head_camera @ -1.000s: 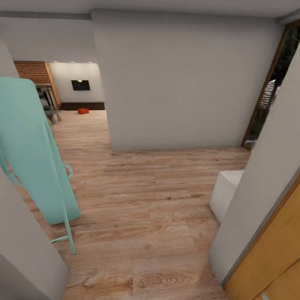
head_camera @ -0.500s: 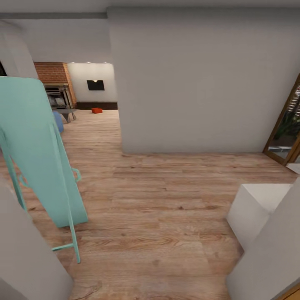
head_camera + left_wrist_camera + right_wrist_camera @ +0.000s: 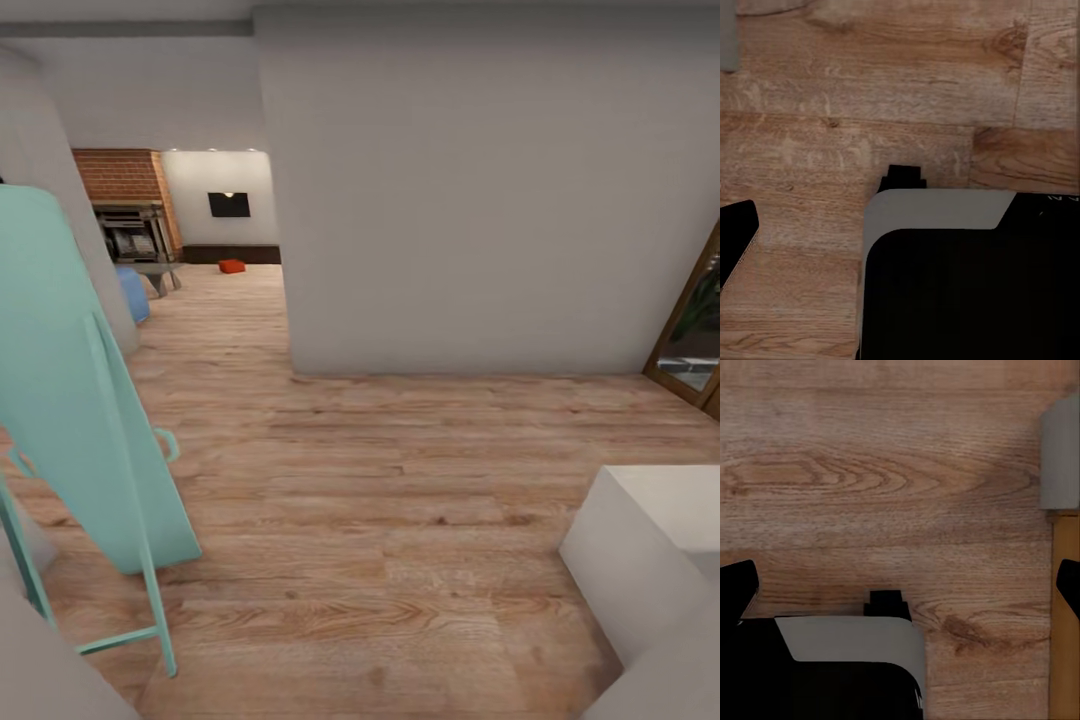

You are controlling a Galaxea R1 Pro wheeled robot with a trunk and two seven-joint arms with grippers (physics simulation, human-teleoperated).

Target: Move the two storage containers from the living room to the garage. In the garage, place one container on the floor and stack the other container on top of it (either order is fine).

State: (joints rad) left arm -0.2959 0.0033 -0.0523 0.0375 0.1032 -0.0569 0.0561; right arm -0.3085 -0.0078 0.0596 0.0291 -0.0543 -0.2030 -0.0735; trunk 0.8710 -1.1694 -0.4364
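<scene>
Claws: both point at plank floor [image 3: 900,457], grip state cannot be told | container [image 3: 232,266]: well ahead, living room | risk: clipping ironing board [image 3: 70,400] or wall corner [image 3: 290,370].

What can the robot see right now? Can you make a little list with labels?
Place: hallway with a wood-plank floor
Far ahead: living room with a brick fireplace, a wall TV and one small red-orange container on the floor
Near left: turquoise ironing board leaning upright
Near right: white block
Middle: grey wall
Claws: holding nothing that I can see
</scene>
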